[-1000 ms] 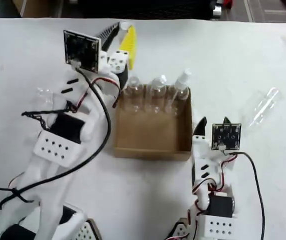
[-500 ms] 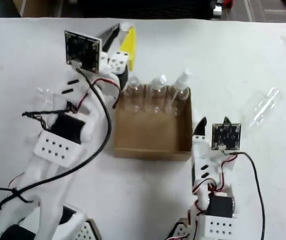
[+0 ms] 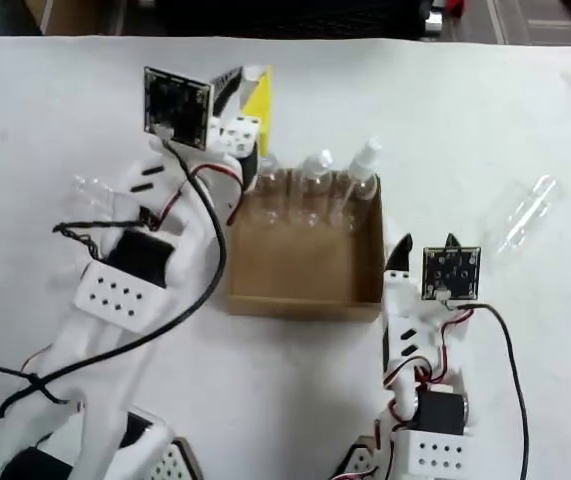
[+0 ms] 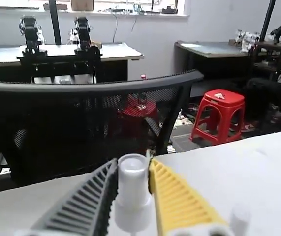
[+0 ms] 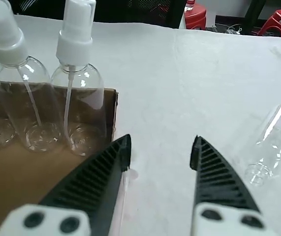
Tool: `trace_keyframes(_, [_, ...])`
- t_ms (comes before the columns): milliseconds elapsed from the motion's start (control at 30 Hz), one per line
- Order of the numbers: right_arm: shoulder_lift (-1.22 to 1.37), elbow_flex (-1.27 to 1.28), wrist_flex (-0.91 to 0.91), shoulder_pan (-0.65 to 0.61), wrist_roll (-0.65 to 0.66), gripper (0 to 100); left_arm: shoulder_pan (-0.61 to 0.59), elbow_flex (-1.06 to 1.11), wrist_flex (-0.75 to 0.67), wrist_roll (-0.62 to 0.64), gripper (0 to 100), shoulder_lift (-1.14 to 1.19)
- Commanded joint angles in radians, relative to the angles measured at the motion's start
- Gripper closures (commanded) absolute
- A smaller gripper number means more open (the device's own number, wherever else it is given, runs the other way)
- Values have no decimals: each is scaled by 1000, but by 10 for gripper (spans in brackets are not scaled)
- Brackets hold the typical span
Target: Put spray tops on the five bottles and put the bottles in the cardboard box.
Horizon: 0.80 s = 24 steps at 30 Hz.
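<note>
- Leave alone the cardboard box (image 3: 305, 303), with three capped bottles (image 3: 315, 185) along its far wall.
- Stand the bare bottle (image 3: 527, 212), lying right of the box, upright using the wide-open right gripper (image 5: 160, 147).
- With the left gripper (image 4: 133, 164), clamped on a spray top (image 4: 132, 189) beyond the box, lower plumb onto the neck.

Both arms: white 3D-printed plastic shells w/ black servo blocks (image 3: 137, 258). Left hand (image 4: 133, 164): one dark grey ribbed finger (image 4: 86, 201), one yellow ribbed finger (image 4: 177, 196), white knuckle block (image 3: 237, 128) w/ dark screw holes. Right hand (image 5: 161, 147): 2 black ribbed fingers (image 5: 93, 184) tapering to points, on white bases (image 5: 46, 221) w/ round dark screw holes. Each wrist has a square black cam board (image 3: 176, 97), small holes at corners. Thick black cable (image 3: 210, 270) off left board; thinner black lead (image 3: 510, 360) off right one. Thin red/white/black wires (image 3: 402, 365) at joints. White vent plates (image 3: 115, 295) w/ rows of small holes by the servos.
</note>
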Motion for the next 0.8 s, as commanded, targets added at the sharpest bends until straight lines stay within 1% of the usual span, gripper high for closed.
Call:
trace_keyframes(0, [-5, 8, -27, 2, 14, 822, 7, 23, -15, 3, 976, -25])
trace_keyframes(67, [-5, 8, -27, 2, 14, 822, 7, 55, -55, 3, 976, -25])
trace_keyframes(200, [-5, 8, -27, 2, 14, 822, 8, 144, -187, 3, 972, -24])
trace_keyframes(300, [-5, 8, -27, 2, 15, 822, 8, 187, -239, 5, 911, -24])
trace_keyframes(367, [-5, 8, -27, 2, 15, 822, 8, 203, -242, 8, 858, -24])
trace_keyframes(433, [-5, 8, -27, 2, 15, 822, 8, 206, -236, 12, 831, -24])
trace_keyframes(767, [-5, 8, -27, 1, 15, 822, 8, 204, -236, 8, 830, -24])
